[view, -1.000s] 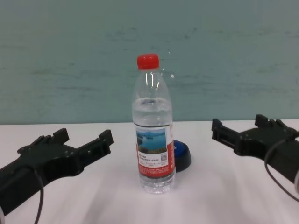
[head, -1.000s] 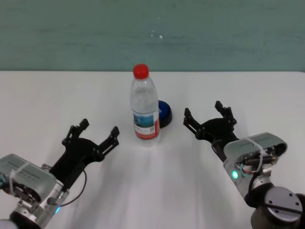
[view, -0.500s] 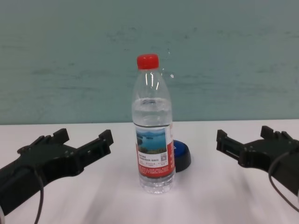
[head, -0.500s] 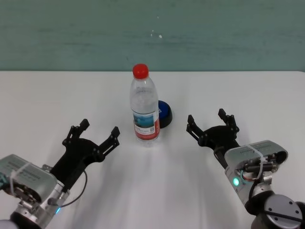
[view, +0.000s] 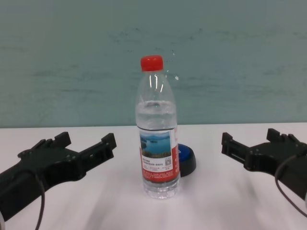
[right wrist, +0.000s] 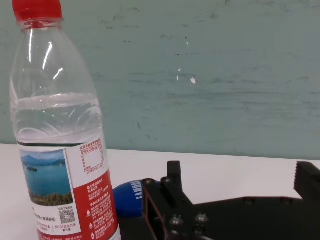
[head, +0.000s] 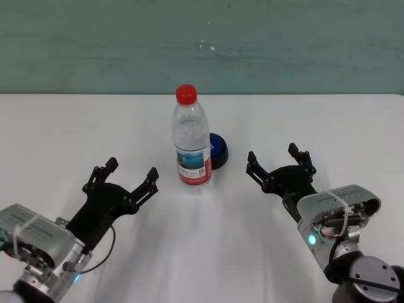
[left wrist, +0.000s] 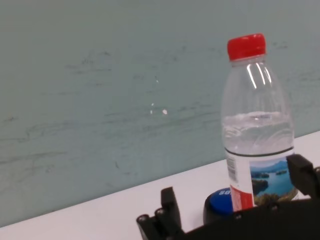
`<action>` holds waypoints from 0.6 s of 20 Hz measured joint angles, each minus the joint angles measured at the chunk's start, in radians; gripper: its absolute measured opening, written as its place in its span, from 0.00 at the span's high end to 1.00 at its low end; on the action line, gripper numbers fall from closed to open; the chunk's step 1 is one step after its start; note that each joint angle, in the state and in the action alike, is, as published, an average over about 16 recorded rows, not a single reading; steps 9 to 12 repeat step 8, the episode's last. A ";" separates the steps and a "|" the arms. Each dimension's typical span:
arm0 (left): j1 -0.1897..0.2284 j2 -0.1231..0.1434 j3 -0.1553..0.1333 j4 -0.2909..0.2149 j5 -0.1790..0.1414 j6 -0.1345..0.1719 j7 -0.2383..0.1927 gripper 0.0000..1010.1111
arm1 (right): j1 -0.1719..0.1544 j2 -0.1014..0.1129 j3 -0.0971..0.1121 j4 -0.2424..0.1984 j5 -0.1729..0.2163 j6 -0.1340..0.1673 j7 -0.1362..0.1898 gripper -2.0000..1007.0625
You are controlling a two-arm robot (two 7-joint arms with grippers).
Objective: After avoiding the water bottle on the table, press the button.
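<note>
The water bottle stands upright at the middle of the white table, clear with a red cap and a lake label; it also shows in the chest view and both wrist views. The blue button on its black base sits just behind and right of the bottle, partly hidden by it. My right gripper is open and empty, right of the button and nearer to me. My left gripper is open and empty, left of the bottle.
A teal wall runs behind the table's far edge. Bare tabletop lies between and in front of both grippers.
My right gripper drew back toward me and slightly right over the last second, then held still. The left arm, bottle and button have not moved.
</note>
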 joint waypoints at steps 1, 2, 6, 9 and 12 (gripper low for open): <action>0.000 0.000 0.000 0.000 0.000 0.000 0.000 0.00 | 0.000 0.000 0.000 0.000 0.000 0.000 0.000 0.00; 0.000 0.000 0.000 0.000 0.000 0.000 0.000 0.00 | 0.000 0.000 0.000 0.000 0.000 0.000 0.000 0.00; 0.000 0.000 0.000 0.000 0.000 0.000 0.000 0.00 | 0.001 0.000 0.000 0.000 0.001 0.000 0.001 0.00; 0.000 0.000 0.000 0.000 0.000 0.000 0.000 0.00 | 0.001 0.001 -0.001 0.000 0.001 0.000 0.001 0.00; 0.000 0.000 0.000 0.000 0.000 0.000 0.000 0.00 | 0.001 0.001 -0.001 0.000 0.001 0.000 0.001 0.00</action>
